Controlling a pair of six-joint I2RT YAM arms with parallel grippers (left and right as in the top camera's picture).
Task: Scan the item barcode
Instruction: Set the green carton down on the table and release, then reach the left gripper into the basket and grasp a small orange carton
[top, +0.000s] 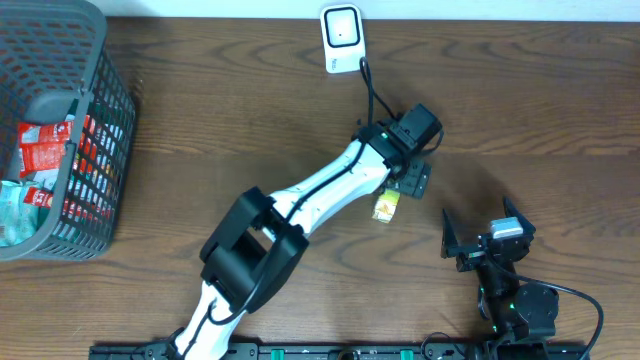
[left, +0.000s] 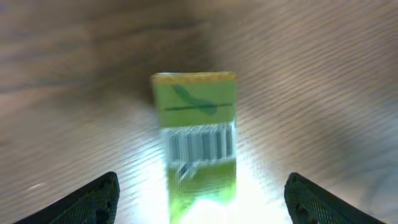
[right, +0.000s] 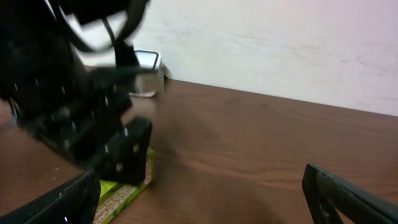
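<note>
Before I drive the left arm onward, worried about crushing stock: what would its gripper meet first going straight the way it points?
The left gripper, jaws open, would likely meet the small green-and-yellow barcoded packet lying on the brown wooden table; the gap is unclear.

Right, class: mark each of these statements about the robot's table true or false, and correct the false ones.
1. The green packet lies on the table with its barcode facing up. True.
2. The left gripper is clamped on the packet. False: its fingers stand wide apart on either side of the packet and do not touch it.
3. The basket at the left end of the table holds red packets. True.
4. The white scanner sits right beside the right gripper. False: the scanner is at the far edge, while that gripper is near the front edge.
5. The right gripper is open and holds nothing. True.
</note>
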